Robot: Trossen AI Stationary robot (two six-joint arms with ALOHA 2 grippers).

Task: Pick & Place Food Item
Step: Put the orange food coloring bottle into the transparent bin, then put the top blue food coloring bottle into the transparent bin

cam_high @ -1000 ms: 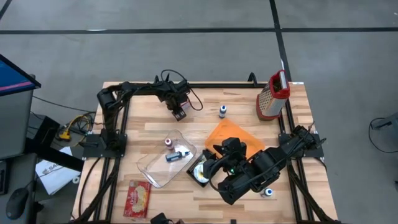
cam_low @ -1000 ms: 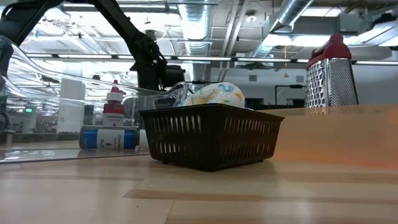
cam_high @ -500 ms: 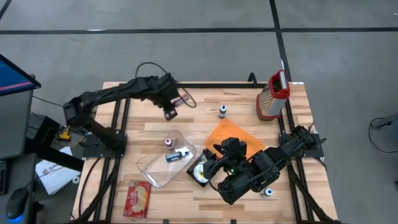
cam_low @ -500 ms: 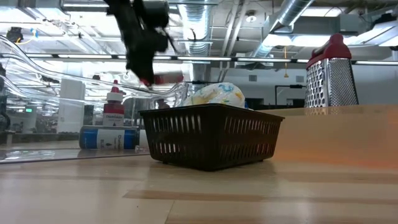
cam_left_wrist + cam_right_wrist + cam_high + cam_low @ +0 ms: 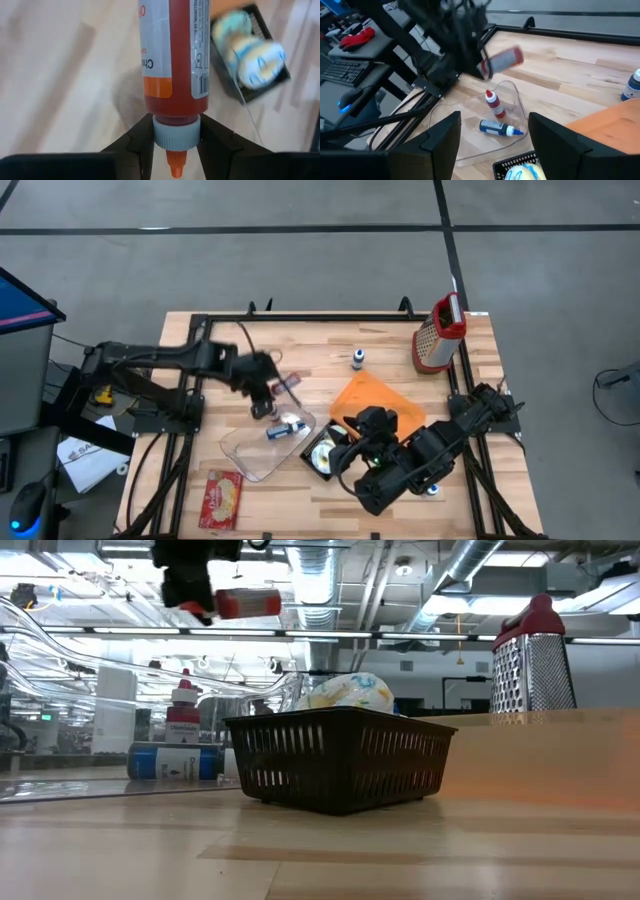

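Now the left gripper (image 5: 262, 387) is carrying a red sauce bottle (image 5: 247, 604), pinched at its grey cap (image 5: 176, 135), high above the clear tray (image 5: 240, 448) left of the black basket (image 5: 340, 767). The right gripper (image 5: 493, 142) is hanging near the basket, fingers partly open and empty. The grip being only on the cap, the bottle could swing or slip out. One bottle is standing and one is lying in the tray, one is aloft; one basket, one grater (image 5: 438, 335).

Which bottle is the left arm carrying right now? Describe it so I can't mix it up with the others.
Start at the clear tray left of the black basket. Above its far corner, the left tool grips a red sauce bottle by its grey cap. Unlike the two bottles in the tray, it is airborne and held sideways.
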